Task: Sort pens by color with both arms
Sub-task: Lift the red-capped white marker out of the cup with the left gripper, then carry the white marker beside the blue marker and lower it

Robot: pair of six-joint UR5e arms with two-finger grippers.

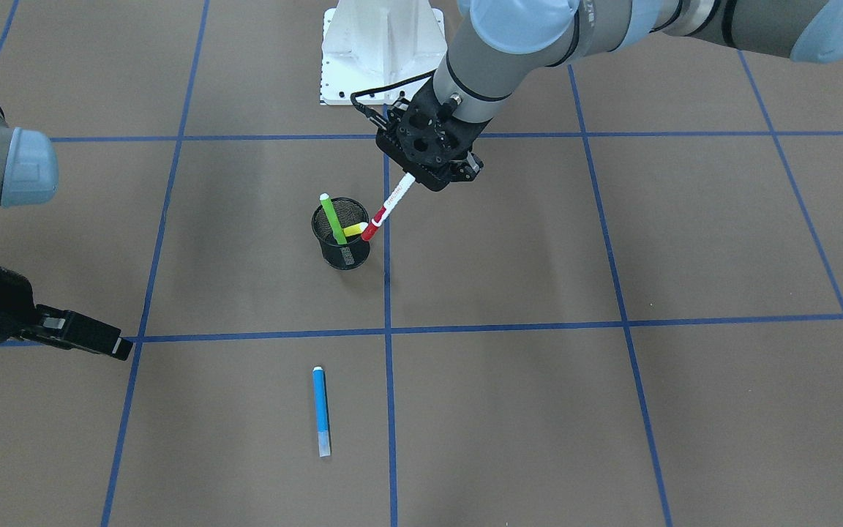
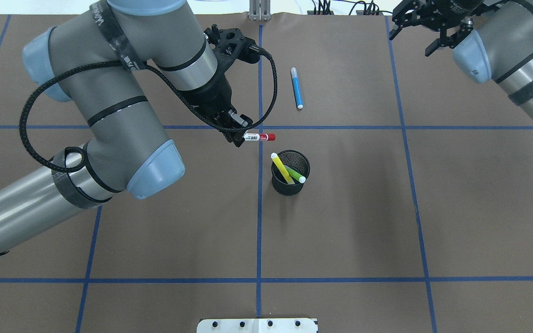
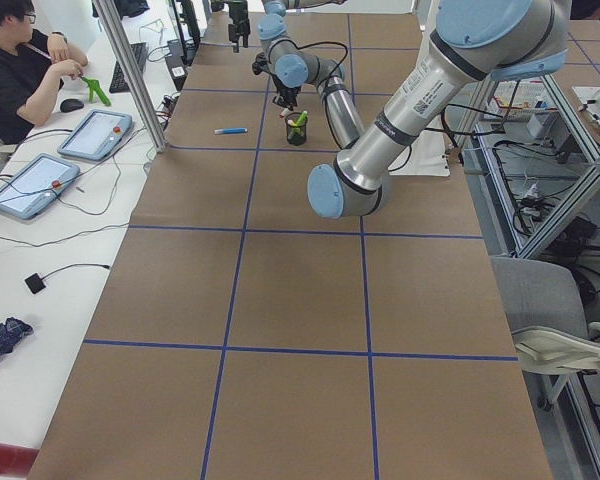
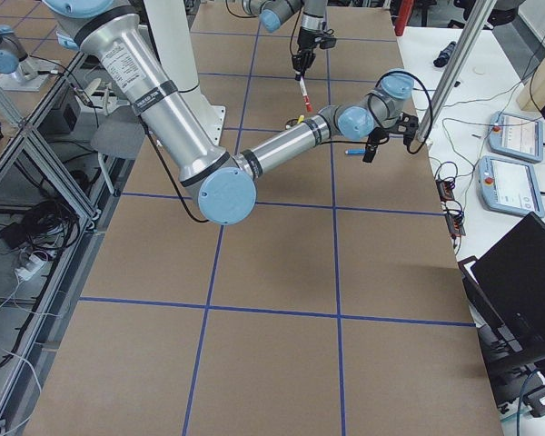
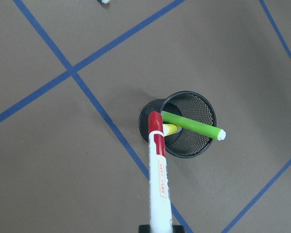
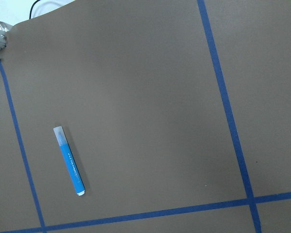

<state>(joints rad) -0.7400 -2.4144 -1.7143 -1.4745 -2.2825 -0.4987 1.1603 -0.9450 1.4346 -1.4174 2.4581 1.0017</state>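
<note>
My left gripper (image 2: 240, 138) is shut on the white-barrelled pen (image 2: 259, 137), held tilted in the air with its red cap (image 1: 370, 232) just beside the rim of the black mesh cup (image 1: 345, 256). In the left wrist view the red cap (image 5: 155, 127) overlaps the cup's near rim (image 5: 209, 108). A lime green pen (image 2: 295, 175) and a yellow pen (image 2: 281, 167) lean inside the cup. The blue pen (image 2: 297, 88) lies flat on the table, apart from the cup. My right gripper (image 2: 409, 44) hovers open and empty at the far right; its wrist view shows the blue pen (image 6: 70, 162) below.
Blue tape lines (image 2: 259, 231) divide the brown table into squares. The white pedestal base (image 1: 381, 51) stands behind the cup. A person (image 3: 20, 70) sits at a side desk with tablets, beyond the table's far edge.
</note>
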